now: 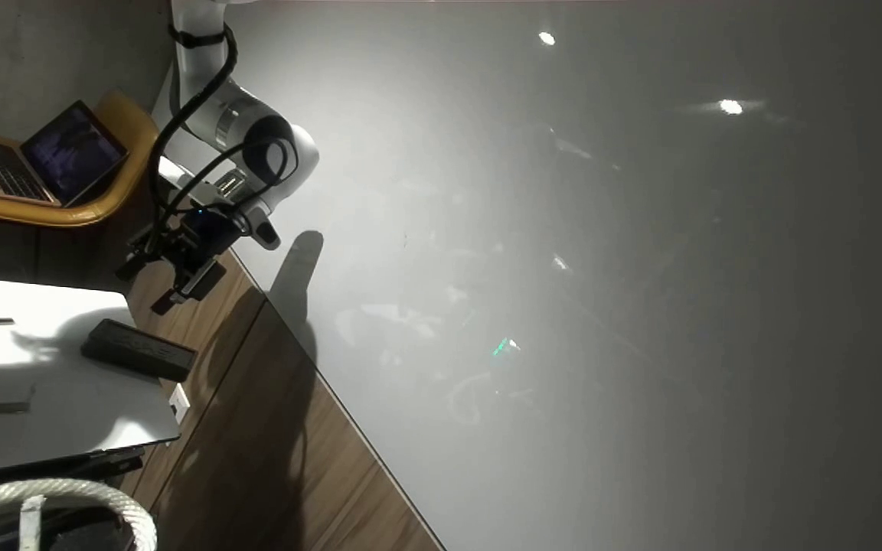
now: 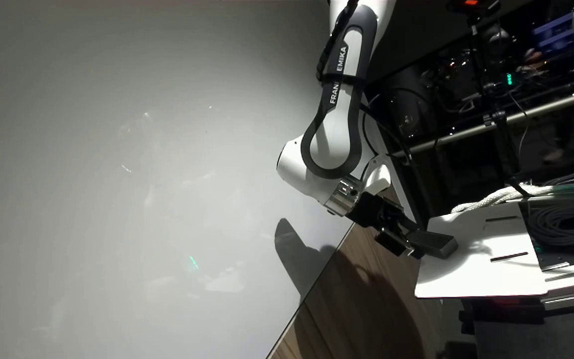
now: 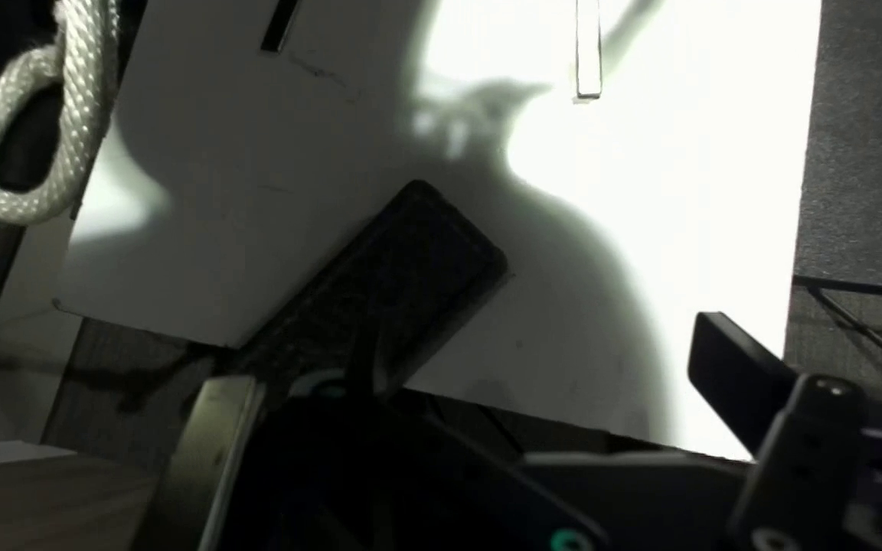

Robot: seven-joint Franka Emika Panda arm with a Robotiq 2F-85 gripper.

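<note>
Both exterior views look from a moderate distance, and the robot arm (image 1: 238, 119) enters each of them from the top edge. In an exterior view, the glossy pale surface (image 1: 602, 252) extends to the right, and the laptop (image 1: 39, 164) is at the left edge. In an exterior view, the FRANKA EMIKA lettering (image 2: 341, 60) faces the camera and the same surface extends to the left. The wrist view looks closely past the gripper (image 3: 475, 371) onto the dark oblong block (image 3: 403, 260) and the white panel (image 3: 280, 122), which all three views share.
</note>
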